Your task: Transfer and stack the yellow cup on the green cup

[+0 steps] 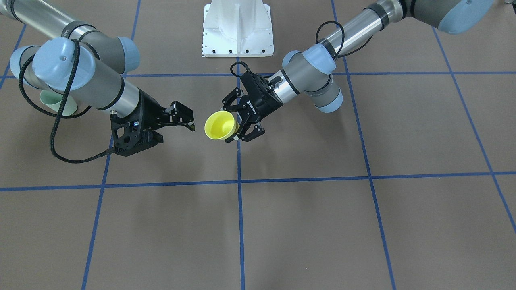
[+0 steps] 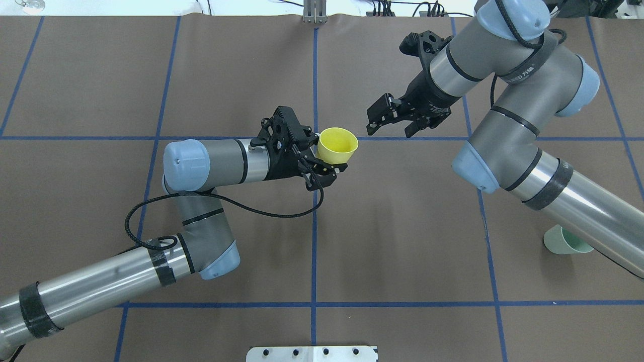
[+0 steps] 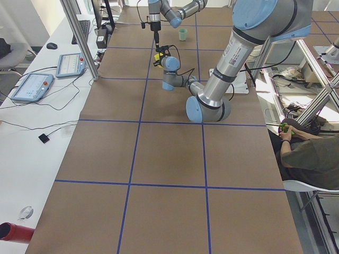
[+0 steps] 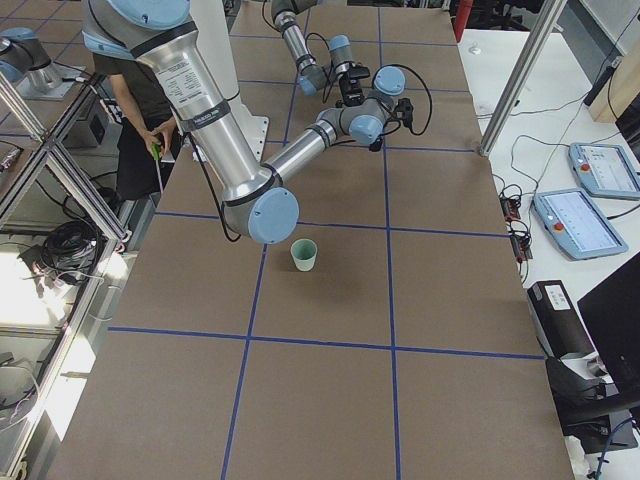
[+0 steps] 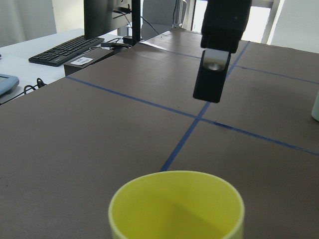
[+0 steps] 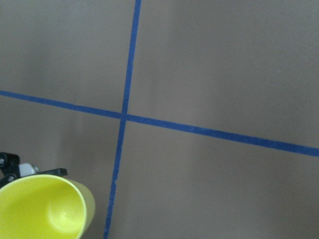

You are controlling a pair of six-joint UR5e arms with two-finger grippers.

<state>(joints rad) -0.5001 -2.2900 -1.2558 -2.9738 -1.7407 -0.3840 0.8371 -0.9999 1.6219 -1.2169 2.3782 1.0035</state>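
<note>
The left gripper (image 2: 324, 158) pinched the yellow cup (image 2: 338, 145) between its jaws, one finger on either side of the cup, near the middle of the table (image 2: 402, 226). The cup's mouth faced upward. It appeared to be held off the surface, over a crossing of the blue tape (image 2: 314, 251) lines.

In the overhead view the right gripper (image 2: 390, 128) hung at about 2 o'clock from the yellow cup, near it but apart. Its jaws were spread, with nothing between them, and pointed toward the cup. The left wrist camera showed the yellow rim at 6 o'clock in its picture and one dark finger (image 5: 214, 74) of the right gripper at 12 o'clock beyond it.

The green cup (image 2: 563, 241) stood upright on the table, mouth up, at roughly 4 o'clock from the yellow cup in the overhead view and well apart from it. The right arm (image 2: 578, 201) passed over it and hid part of its rim there. From the right end of the table it stood in plain sight, just beside that arm's blue-capped joint. Neither gripper touched it.

An operator (image 3: 310, 153) sat at the table's edge, at 3 o'clock in the left-end view.
</note>
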